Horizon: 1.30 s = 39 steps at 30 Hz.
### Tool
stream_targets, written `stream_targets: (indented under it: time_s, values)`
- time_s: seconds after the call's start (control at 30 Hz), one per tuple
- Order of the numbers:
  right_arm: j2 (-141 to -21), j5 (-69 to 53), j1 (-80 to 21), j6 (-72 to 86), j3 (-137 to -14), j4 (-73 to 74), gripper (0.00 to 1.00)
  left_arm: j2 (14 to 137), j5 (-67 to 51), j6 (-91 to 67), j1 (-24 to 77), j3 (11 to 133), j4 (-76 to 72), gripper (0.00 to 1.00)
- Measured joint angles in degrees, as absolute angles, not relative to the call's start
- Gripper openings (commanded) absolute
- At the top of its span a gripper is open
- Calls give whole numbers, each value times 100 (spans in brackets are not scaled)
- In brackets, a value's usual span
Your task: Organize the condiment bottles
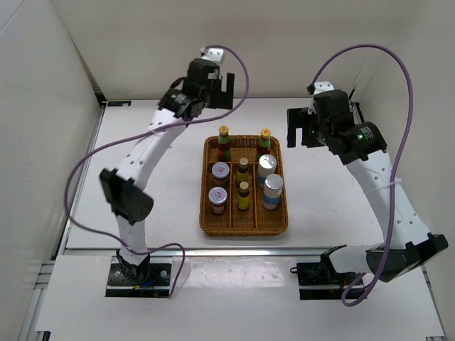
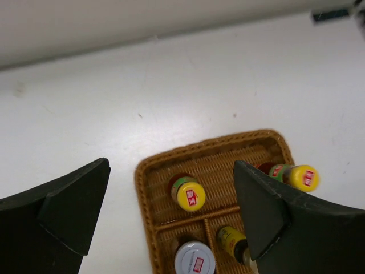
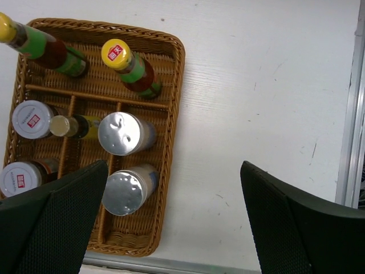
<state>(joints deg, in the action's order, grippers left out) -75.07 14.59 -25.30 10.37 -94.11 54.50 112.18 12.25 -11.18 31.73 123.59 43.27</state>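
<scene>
All the condiment bottles stand in the brown wicker tray [image 1: 244, 230]. Two tall yellow-capped bottles [image 1: 224, 142] [image 1: 264, 142] fill the far row. Nearer, two white-lidded jars [image 1: 220, 172] [image 1: 217, 199] stand left, two small brown bottles [image 1: 243, 170] [image 1: 244, 195] in the middle, two silver-lidded shakers [image 1: 267, 166] [image 1: 273, 190] right. My left gripper [image 1: 222, 87] hangs open high behind the tray's far left corner, holding nothing; its view [image 2: 171, 171] looks down on a tall bottle [image 2: 191, 194]. My right gripper [image 1: 297, 128] is open beside the tray's far right corner, empty [image 3: 174, 168], near the shakers [image 3: 126, 191].
White walls close in the table on the left, the back and the right. A metal rail [image 3: 348, 114] runs along the table edge in the right wrist view. Both arm bases [image 1: 138, 273] [image 1: 334, 273] are bolted at the near edge.
</scene>
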Motion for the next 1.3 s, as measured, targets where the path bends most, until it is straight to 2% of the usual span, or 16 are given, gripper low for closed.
stream_targets:
  time_s: [0.1,0.2,0.4,0.6,0.73,0.9,1.1,1.3]
  values:
    - [-7520,1525,-2530,1052,-9419,5531,100,10141,1597,-950,3144,11950,4141,100]
    - [-7373,1470,-2530,1048,-9299,5507,100,8705,2029,-838,2969,10807,3938,100]
    - [-6901,1238,-2530,1002,-8774,5406,100,5793,2838,-607,2589,7297,3371,100]
    - [-6576,1044,-2530,967,-8447,5312,100,4060,2954,-176,2589,5068,2764,100]
    - [-6292,1192,-2530,980,-8318,5251,100,3319,3068,34,2589,4698,2292,100]
    - [-6077,1291,-2530,1052,-8066,5203,100,3192,3782,239,2593,4388,1647,100]
    - [-5922,1435,-2530,1267,-7634,5194,100,2799,4121,-60,2593,3645,1966,100]
    - [-5277,2130,-2530,1424,-7089,5116,100,2191,4209,-176,2591,3426,1756,100]
